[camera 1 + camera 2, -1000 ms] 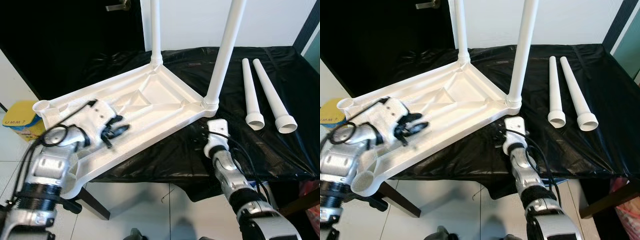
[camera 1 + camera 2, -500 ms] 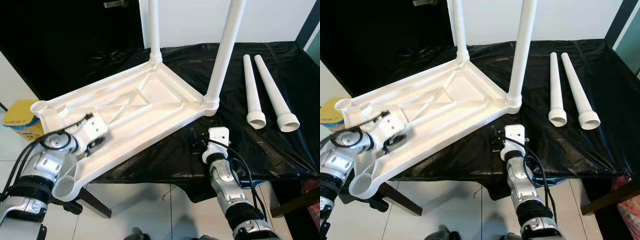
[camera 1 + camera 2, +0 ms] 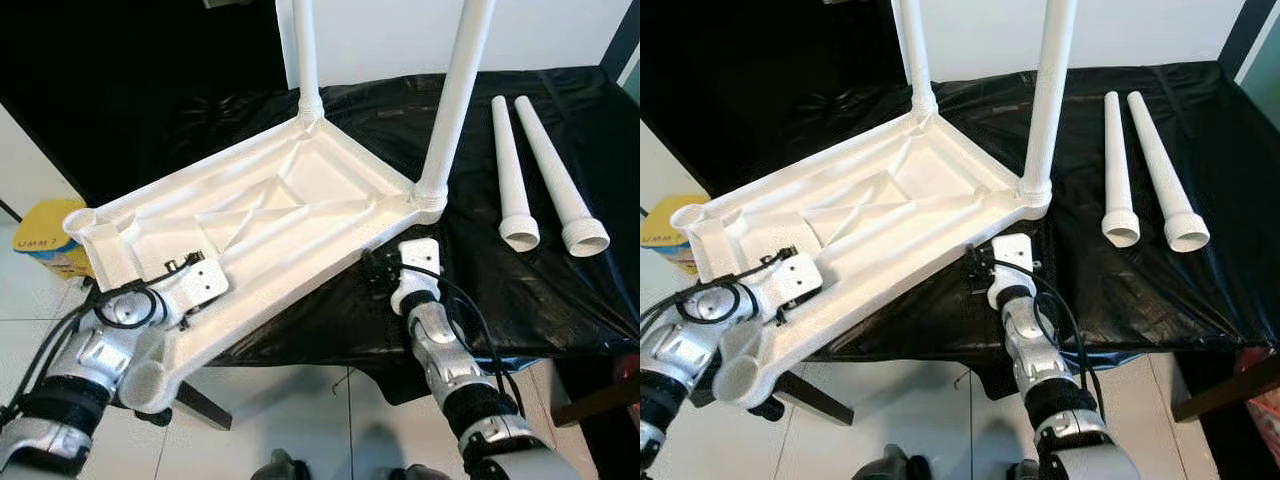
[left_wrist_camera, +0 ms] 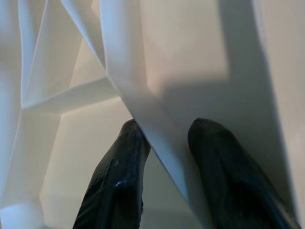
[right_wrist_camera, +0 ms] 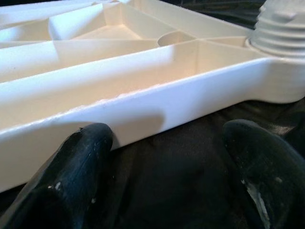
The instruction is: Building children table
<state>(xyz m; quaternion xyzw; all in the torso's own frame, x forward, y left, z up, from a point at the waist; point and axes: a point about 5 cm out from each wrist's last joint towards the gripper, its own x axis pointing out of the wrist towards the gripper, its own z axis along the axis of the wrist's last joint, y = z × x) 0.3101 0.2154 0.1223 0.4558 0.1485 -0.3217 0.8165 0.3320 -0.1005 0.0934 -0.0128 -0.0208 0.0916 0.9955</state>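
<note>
Your white tabletop (image 3: 270,215) lies upside down on the bench (image 3: 560,290), which is covered in black sheeting. Its far end rests on the sheeting, while the near end juts out past the bench edge over the tiled floor (image 3: 300,420). Two legs (image 3: 458,95) already stand screwed into the far corners. Two loose legs (image 3: 530,165) lie side by side on the sheeting to the right, well apart from the tabletop. The near corner sockets (image 3: 92,225) are open.

Your left hand (image 4: 164,157) pinches a rib on the underside of the tabletop near its overhanging end, one black finger (image 4: 119,181) on each side of the rib. Your right hand (image 5: 167,157) is spread just over the black sheeting, with one finger (image 5: 81,162) touching the tabletop's long side rail, near the corner with the threaded leg base (image 5: 281,26). A yellow container (image 3: 40,240) sits low on the left beyond the tabletop.
</note>
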